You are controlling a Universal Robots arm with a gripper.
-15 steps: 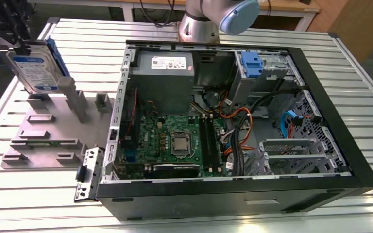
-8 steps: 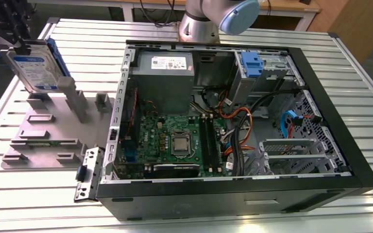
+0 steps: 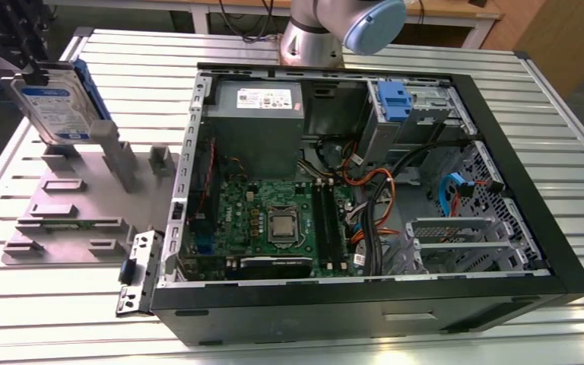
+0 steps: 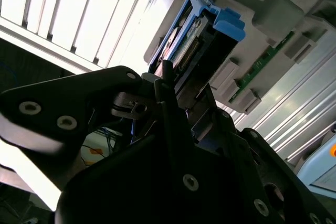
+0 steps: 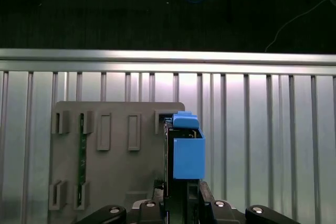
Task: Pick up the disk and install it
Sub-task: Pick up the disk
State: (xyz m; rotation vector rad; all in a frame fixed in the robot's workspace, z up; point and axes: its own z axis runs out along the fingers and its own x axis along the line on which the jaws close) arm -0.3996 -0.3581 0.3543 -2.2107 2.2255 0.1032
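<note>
The disk (image 3: 57, 106) is a silver hard drive with a white-and-blue label, framed by a blue bracket. It hangs upright over the grey fixture plate (image 3: 69, 217) at the exterior view's left. My black gripper (image 3: 26, 70) is shut on its upper end. The first wrist view shows the disk (image 5: 188, 153) edge-on, its blue bracket between my gripper (image 5: 181, 196) and the plate (image 5: 115, 171) below. In the second wrist view the disk (image 4: 202, 32) sticks out beyond my gripper (image 4: 173, 85).
An open computer case (image 3: 535, 228) lies on the slatted metal table (image 3: 535, 84), with motherboard (image 3: 271, 220), grey power supply box (image 3: 256, 114) and a drive cage with a blue tab (image 3: 394, 99). A green memory stick (image 3: 69, 223) sits in the fixture plate. The arm's base (image 3: 318, 34) stands behind the case.
</note>
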